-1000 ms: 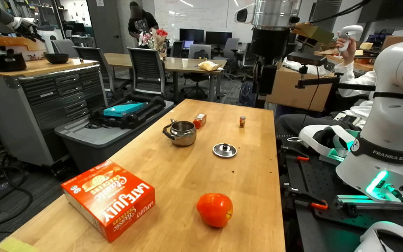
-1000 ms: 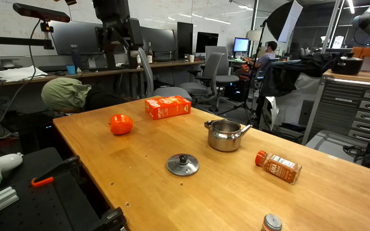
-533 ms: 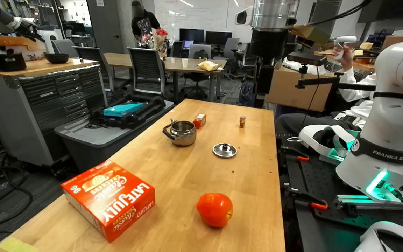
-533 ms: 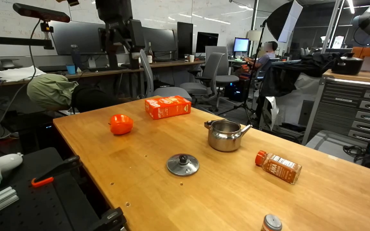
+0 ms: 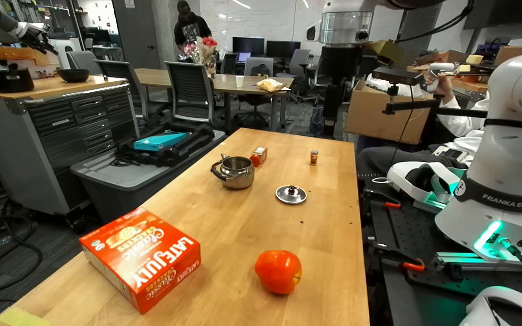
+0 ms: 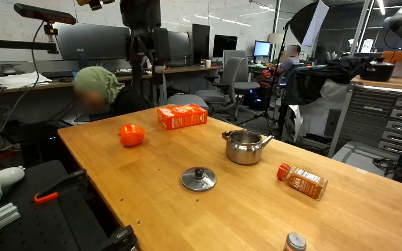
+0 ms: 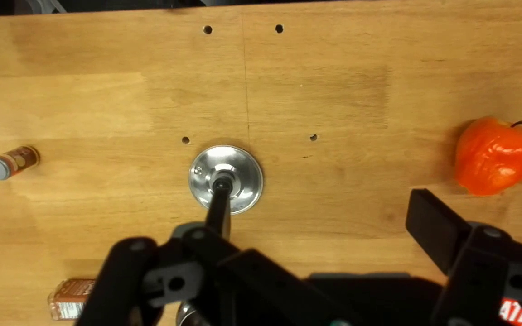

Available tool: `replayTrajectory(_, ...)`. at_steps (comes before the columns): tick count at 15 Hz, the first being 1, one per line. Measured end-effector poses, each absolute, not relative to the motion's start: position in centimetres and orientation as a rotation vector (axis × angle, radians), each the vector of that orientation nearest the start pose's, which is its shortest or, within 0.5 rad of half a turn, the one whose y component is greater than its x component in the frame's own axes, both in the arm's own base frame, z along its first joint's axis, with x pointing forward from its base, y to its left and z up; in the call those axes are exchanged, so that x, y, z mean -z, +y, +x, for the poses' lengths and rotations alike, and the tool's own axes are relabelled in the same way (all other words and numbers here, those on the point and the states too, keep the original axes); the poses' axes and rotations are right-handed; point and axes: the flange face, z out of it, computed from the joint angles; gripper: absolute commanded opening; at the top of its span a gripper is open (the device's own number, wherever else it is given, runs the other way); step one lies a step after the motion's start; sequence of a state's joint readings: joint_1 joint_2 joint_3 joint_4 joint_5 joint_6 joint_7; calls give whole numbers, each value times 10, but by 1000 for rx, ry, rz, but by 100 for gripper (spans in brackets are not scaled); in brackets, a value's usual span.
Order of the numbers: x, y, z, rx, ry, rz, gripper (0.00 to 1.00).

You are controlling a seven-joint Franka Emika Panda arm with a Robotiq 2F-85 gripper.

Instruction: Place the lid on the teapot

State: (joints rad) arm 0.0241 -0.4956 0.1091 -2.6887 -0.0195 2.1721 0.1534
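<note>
Hovering gripper (image 7: 326, 222): high above the wooden table (image 5: 224, 271) in both exterior views; released, its fingers (image 7: 435, 228) spread wide apart across the lower half of the wrist view.
Lid (image 6: 198, 182): round silvery metal, lying flat on the table with its black knob (image 6: 199, 172) up, at lower centre in an exterior view; in the wrist view, left of centre, a finger partly hides it.
Teapot (image 6: 244, 151): shiny steel, upright and uncovered, right of centre, near the lid but apart from it; spout (image 6: 267, 140) pointing right.
Spice jar (image 6: 305, 183): on its side farther right, red cap toward the teapot.
Small grey-capped bottle (image 7: 12, 163): standing upright, at the left of the wrist view.
Red-orange fruit (image 7: 496, 156): glossy and stemmed, at the right of the wrist view.
Cracker box (image 5: 138, 258): red, lying flat, lower left in an exterior view.
Franka arm (image 5: 492, 172): white, along that frame's right edge.
</note>
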Motion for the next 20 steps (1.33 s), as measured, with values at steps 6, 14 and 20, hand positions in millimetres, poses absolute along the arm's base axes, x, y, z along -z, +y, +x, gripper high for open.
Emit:
replayTrajectory(6, -359, 16, 384, 72, 156, -3170, 100)
replayTrajectory(14, -313, -2, 403, 84, 217, -3144, 100)
replayTrajectory(20, -291, -14, 410, 105, 258, -3135, 100)
